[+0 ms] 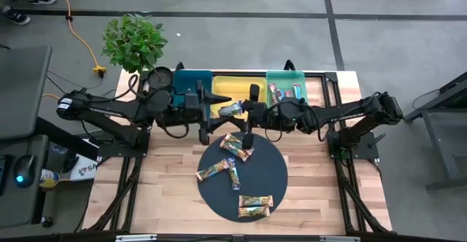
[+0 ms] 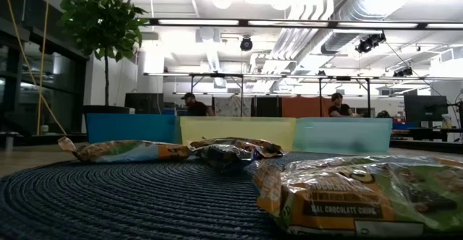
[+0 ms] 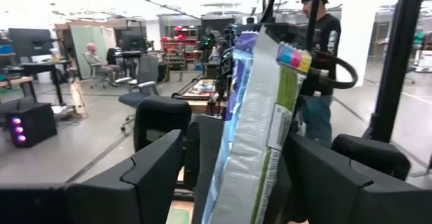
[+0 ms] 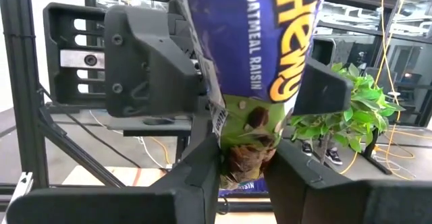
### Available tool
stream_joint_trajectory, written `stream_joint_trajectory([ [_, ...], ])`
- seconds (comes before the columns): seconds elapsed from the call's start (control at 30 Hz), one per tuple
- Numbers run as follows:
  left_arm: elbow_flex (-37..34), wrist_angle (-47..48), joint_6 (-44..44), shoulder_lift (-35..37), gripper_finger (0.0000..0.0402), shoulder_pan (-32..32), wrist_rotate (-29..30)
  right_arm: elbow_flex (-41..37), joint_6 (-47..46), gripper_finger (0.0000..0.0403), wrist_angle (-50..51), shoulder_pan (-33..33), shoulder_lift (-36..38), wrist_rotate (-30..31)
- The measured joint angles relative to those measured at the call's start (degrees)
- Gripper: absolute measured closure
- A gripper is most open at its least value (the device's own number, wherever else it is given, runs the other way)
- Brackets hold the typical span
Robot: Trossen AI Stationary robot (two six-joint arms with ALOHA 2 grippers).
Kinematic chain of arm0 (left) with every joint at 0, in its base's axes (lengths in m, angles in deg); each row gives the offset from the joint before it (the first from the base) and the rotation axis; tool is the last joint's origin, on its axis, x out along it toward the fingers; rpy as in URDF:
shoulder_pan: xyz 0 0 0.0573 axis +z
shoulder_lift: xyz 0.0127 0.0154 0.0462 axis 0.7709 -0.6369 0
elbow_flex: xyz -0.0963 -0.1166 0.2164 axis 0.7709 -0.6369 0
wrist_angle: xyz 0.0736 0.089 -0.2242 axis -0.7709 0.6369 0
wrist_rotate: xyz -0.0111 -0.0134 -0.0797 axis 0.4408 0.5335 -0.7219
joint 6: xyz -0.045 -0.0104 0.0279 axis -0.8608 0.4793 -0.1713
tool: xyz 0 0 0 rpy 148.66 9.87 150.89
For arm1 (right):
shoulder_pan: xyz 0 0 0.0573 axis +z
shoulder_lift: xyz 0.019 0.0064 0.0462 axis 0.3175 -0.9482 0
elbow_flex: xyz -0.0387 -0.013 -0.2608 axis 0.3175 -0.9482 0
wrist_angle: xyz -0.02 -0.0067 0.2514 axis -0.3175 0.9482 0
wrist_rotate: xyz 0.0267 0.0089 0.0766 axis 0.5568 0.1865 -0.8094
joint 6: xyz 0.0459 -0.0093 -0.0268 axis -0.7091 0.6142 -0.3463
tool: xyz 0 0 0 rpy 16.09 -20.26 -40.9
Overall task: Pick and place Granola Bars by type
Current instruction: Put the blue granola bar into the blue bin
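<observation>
A purple-blue granola bar hangs in the air over the yellow bin, between my two grippers. My right gripper reaches in from the table's right and is shut on the bar. My left gripper comes from the left and is open. Its fingers stand on either side of the bar's other end. Several more bars lie flat on the round dark mat. My right gripper pinches the bar's crimped end between its two fingers, level from the table's right. The bar is lifted clear and sticks out beyond the fingers toward my left gripper. My left gripper: I cannot tell whether its fingers touch the bar's edges.
Teal bin, yellow bin and green bin stand in a row at the table's far edge; red-wrapped bars lie in the green one. A potted plant stands beyond the far left corner. People sit in the room behind.
</observation>
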Motion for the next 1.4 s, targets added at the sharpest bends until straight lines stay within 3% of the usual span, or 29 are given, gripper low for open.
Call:
stream_joint_trajectory([
  [0.23,0.0,-0.15,0.13,0.0,0.0156,0.0,-0.04,0.0,0.0,0.0314,-0.02,0.0,0.0,-0.24],
  [0.63,0.0,-0.15,-0.11,0.0,0.0256,0.0,-1.85,0.0,-0.03,0.0314,-0.04,0.0,0.0,-0.24],
  [1.2,0.0,-0.81,-0.05,-0.31,0.0357,0.0,-2.85,0.0,-1.31,0.0314,-0.02,0.0,0.0,-0.85],
  [1.4,0.0,-1.03,-0.03,-0.31,0.037,-0.02,-2.84,0.01,-1.31,0.0314,-0.03,0.0,0.0,-1.07],
])
